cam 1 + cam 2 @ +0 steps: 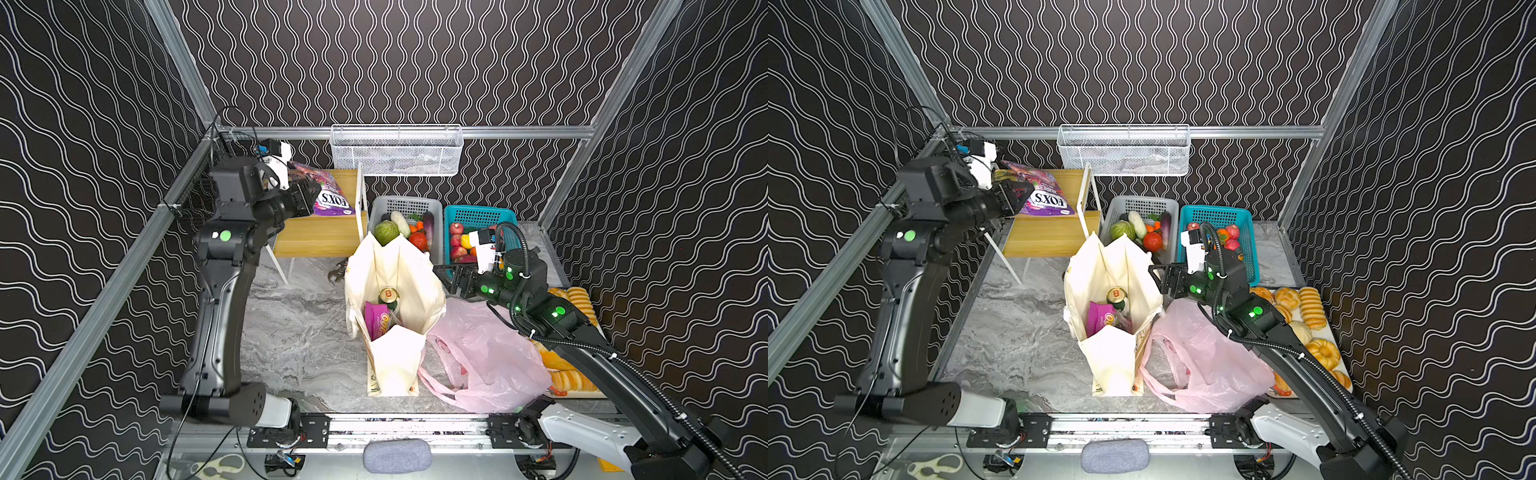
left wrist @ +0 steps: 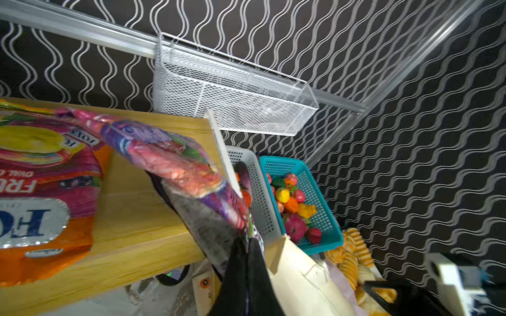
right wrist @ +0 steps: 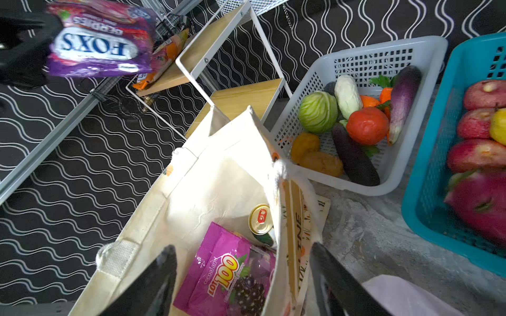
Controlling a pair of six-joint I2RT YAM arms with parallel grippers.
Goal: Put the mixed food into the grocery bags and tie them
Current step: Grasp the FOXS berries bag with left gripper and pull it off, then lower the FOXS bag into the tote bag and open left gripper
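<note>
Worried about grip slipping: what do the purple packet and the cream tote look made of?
The purple packet: glossy plastic film, apparently; it shines and crinkles. The cream tote: matte woven cloth, probably canvas; weave shows on its handle.

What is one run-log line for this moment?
left gripper: shut on purple FOX'S packet, above shelf | right gripper: open, astride tote rim | tote: holds LOT100 packet, can | pink bag: beside tote

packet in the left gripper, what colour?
The packet is purple with a white FOX'S label, clearest in the right wrist view.
</note>
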